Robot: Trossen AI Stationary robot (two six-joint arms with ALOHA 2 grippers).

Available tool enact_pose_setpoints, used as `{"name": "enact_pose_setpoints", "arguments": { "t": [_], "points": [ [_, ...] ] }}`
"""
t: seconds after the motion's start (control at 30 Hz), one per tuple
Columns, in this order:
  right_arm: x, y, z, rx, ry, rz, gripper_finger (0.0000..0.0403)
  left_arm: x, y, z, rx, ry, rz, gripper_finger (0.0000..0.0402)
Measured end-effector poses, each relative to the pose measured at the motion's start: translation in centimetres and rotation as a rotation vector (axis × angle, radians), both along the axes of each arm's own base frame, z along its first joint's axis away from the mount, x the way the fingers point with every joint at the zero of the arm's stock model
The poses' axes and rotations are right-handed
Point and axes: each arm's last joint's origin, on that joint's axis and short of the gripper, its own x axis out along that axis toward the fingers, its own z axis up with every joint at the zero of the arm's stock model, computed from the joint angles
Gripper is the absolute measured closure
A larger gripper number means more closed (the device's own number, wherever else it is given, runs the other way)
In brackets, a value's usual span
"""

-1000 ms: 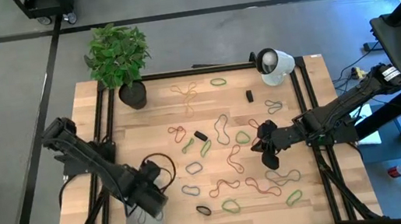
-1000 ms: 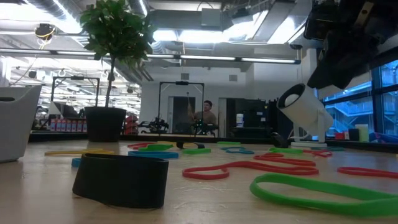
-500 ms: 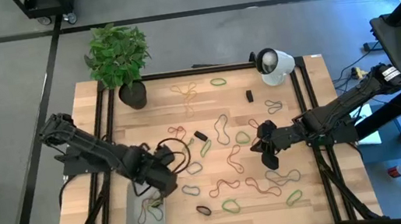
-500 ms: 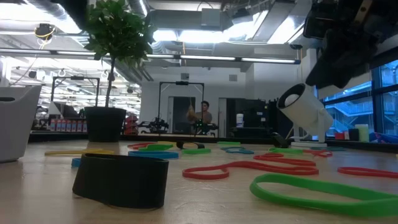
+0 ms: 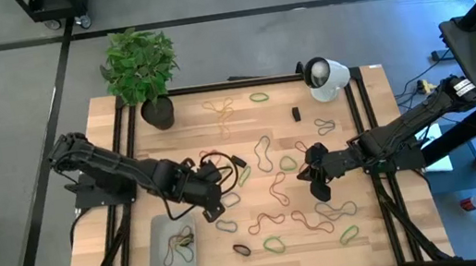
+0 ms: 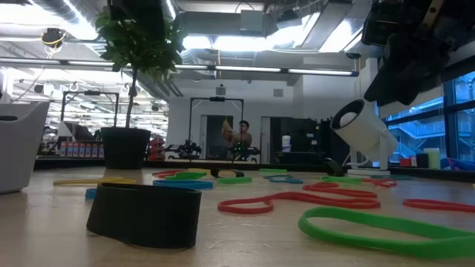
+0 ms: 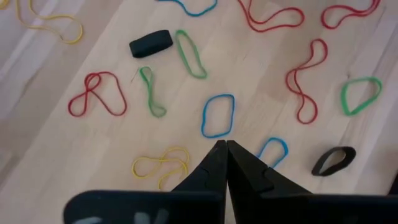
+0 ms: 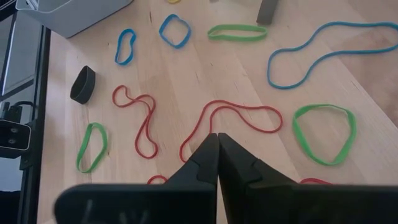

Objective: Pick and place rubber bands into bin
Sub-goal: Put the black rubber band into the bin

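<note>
Rubber bands [image 5: 269, 189] in red, green, blue, yellow and black lie scattered across the middle and right half of a wooden table [image 5: 365, 106], most of them between the two robot arms and toward the table's front edge. A few bands already rest inside the bin [image 5: 157, 264], a pale shallow tray that sits near the front-left corner of the table. Just beyond the bin, toward the table's centre, the left gripper [image 5: 211, 211] hovers over the loose bands, its jaws pressed together with nothing between them; its wrist camera shows the closed fingertips [image 7: 222, 151] above a blue loop [image 7: 217, 115], with a yellow band [image 7: 160, 166] and a black band [image 7: 334, 160] to either side. Across the table, the right gripper [image 5: 317, 178] hangs over the bands nearer the right edge, its jaws likewise shut and empty; its wrist view looks down past the fingertips on a long red band [image 8: 230, 121], a green loop [image 8: 324, 133] and a black band [image 8: 82, 84]. A potted plant [image 5: 142, 69] stands at the back-left corner of the table, and a white lamp-like device [image 5: 327, 77] sits near the back-right corner. Seen level from the front edge, a black band [image 6: 144, 213] and a thick green band [image 6: 378, 230] lie close to the camera, and a person [image 6: 240, 136] stands in the room far behind the table.
</note>
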Motion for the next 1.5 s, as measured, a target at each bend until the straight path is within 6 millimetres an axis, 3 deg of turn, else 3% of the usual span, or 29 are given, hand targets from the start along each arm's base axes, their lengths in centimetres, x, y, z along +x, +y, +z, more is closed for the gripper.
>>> {"name": "enact_pose_setpoints", "arguments": {
  "t": [0.6, 0.9, 1.23, 1.37, 1.5],
  "points": [
    [0.0, 0.0, 0.0, -0.001, 0.000, 0.001, 0.0395, 0.0, 0.0, 0.0, 0.010, -0.003, 0.004, 0.0400],
    [0.1, 0.1, 0.2, 0.007, -0.023, 0.003, 0.0395, 0.3, 0.3, -0.5, 0.132, 0.009, -0.088, 0.0401],
    [0.5, 0.2, 0.6, 0.029, -0.080, 0.002, 0.0395, -0.6, 0.7, -8.2, -0.011, 0.092, -0.156, 0.0400],
    [0.9, 0.2, 1.2, 0.046, -0.154, -0.015, 0.0395, -1.5, 0.8, -10.2, -0.057, 0.103, -0.174, 0.0400],
    [1.8, -0.3, 2.2, 0.017, -0.183, -0.082, 0.0396, -2.6, 1.2, -10.5, -0.062, 0.078, -0.191, 0.0400]
  ]
}}
